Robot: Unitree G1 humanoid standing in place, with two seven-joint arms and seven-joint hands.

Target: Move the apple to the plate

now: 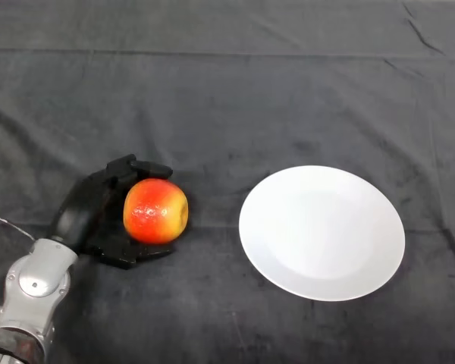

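Observation:
A red and yellow apple (155, 211) sits at the left of the table on the dark cloth. My left hand (98, 211) is wrapped round it from the left, with fingers curled over its top and the thumb under its near side. A white round plate (321, 232) lies flat to the right of the apple, a short gap away, with nothing on it. My silver-grey forearm (32, 292) comes in from the lower left.
The dark cloth (227, 91) covers the whole table, with folds and creases at the back and right.

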